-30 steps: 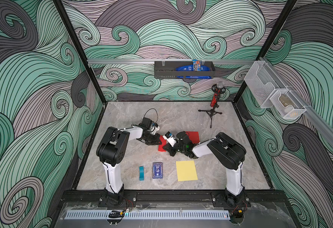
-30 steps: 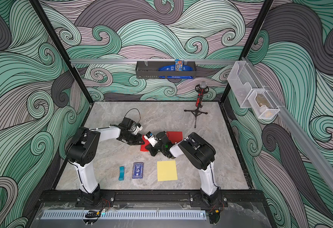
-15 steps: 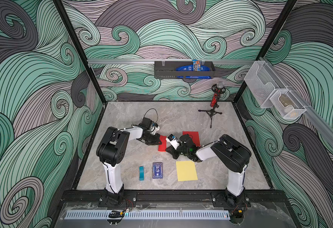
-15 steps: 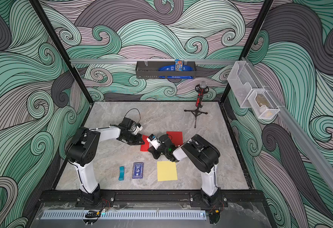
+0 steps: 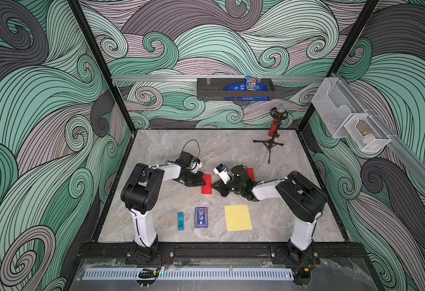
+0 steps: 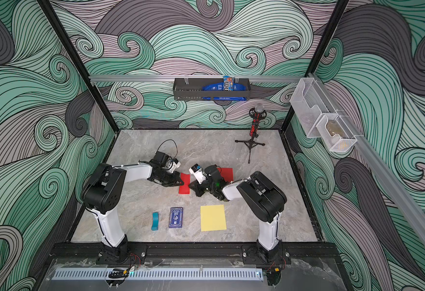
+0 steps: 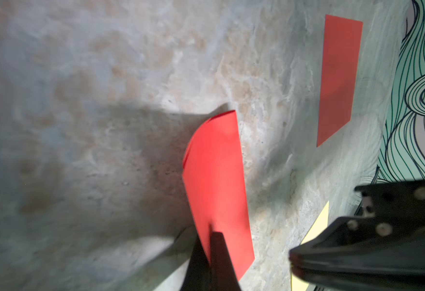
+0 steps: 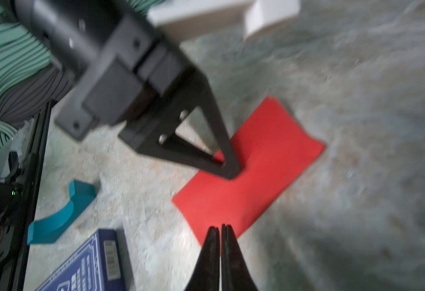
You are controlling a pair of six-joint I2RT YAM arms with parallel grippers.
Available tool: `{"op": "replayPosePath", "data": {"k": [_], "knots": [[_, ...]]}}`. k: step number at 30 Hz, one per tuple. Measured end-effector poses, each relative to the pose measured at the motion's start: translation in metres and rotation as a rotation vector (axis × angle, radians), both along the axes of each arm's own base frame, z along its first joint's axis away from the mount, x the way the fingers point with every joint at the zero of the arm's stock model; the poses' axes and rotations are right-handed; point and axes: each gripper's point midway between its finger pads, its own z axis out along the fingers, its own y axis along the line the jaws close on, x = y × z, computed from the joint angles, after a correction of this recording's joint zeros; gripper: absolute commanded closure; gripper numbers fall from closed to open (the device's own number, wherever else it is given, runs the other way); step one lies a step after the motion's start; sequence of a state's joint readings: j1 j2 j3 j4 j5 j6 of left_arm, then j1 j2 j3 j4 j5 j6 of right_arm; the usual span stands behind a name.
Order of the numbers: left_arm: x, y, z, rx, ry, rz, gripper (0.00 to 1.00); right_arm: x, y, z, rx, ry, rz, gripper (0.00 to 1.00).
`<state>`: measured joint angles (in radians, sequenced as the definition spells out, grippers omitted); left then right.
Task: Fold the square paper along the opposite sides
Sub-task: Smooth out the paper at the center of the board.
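Red paper [image 5: 206, 184], folded into a narrow matte strip, lies mid-surface between the two tools in both top views; in the left wrist view its far end bows up in a soft curve. Leftmost on the mottled, stone-look grey surface [image 5: 156, 151] sits a curved teal block [image 5: 180, 221], then a glossy blue card box [image 5: 201, 217]; the left tool [image 5: 201, 180] is clenched, its black tip down on the strip's left edge, though I cannot tell if a layer is pinched; the right tool [image 5: 215, 185], clenched on nothing, points at the strip's right edge; a flat yellow sheet [image 5: 238, 218] lies nearer the front; a second red sheet [image 5: 251, 173] shows behind the right wrist. A black perforated rack [image 5: 211, 92] on the back wall holds blue pouches [image 5: 234, 87] and a snack packet [image 5: 251, 83]; a tripod microphone [image 5: 274, 126] stands below; white mesh bins [image 5: 332, 110] hang on the right wall, the nearer holding something tan.
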<state>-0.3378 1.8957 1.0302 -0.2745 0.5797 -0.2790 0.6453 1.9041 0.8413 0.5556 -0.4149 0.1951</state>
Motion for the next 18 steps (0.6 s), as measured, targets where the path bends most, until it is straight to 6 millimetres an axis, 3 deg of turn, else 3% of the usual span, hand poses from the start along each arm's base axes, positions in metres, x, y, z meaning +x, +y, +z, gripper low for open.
{"op": "replayPosePath", "data": {"k": [3, 6, 13, 18], "knots": [[0.000, 0.000, 0.000, -0.005, -0.002, 0.003, 1.00, 0.035, 0.014, 0.017, 0.060, -0.032, -0.030, 0.94], [0.000, 0.000, 0.000, -0.005, -0.002, 0.003, 1.00, 0.049, 0.024, 0.011, 0.074, -0.020, -0.037, 0.94], [0.000, 0.000, 0.000, -0.007, -0.001, 0.003, 1.00, 0.046, 0.020, -0.039, 0.013, 0.083, -0.055, 0.95], [0.000, -0.001, 0.000, -0.012, -0.004, 0.003, 1.00, 0.053, 0.014, -0.042, 0.016, 0.092, -0.083, 0.95]]}}
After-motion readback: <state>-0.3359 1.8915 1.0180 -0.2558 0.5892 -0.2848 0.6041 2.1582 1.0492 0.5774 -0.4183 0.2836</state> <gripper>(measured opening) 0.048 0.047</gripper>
